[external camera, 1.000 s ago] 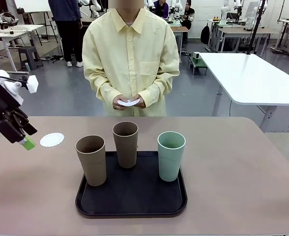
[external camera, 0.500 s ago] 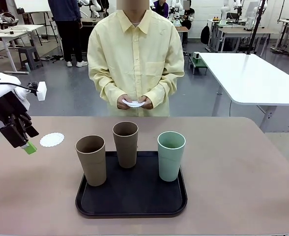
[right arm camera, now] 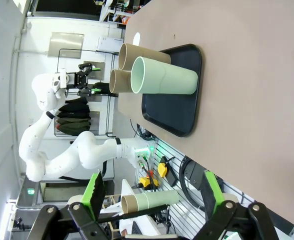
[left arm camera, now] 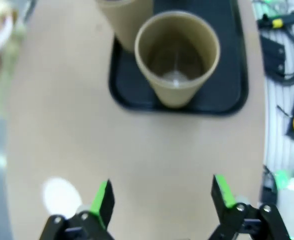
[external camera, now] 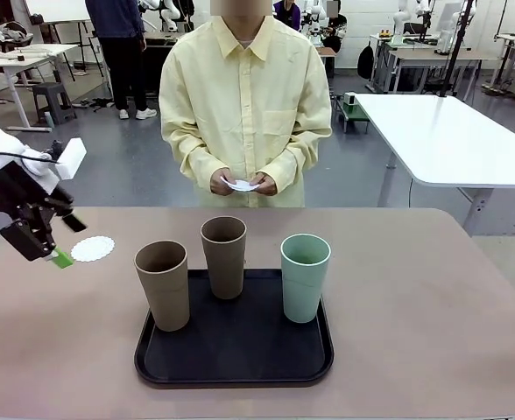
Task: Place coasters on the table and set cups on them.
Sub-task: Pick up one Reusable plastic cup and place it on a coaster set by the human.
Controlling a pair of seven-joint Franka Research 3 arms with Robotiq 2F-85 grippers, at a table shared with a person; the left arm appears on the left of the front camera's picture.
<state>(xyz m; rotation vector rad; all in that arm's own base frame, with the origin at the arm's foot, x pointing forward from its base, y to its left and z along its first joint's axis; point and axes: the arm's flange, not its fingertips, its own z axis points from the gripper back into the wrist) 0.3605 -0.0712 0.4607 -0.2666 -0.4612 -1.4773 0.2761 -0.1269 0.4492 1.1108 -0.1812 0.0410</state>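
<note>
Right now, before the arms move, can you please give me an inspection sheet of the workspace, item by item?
Surface: beige-brown table, carrying a black tray.
Job's things: light tan cup, darker brown cup and mint green cup stand upright on the tray. One doily coaster lies on the table left of the tray. The person's hands hold another, the held coaster.
Clutter: nothing seen.
Grippers: left gripper open, over the table beside the doily coaster. Right gripper open, holding nothing.
Cables: black cables lie beyond the table's edge.
Surroundings: person at the far side, white table behind.
</note>
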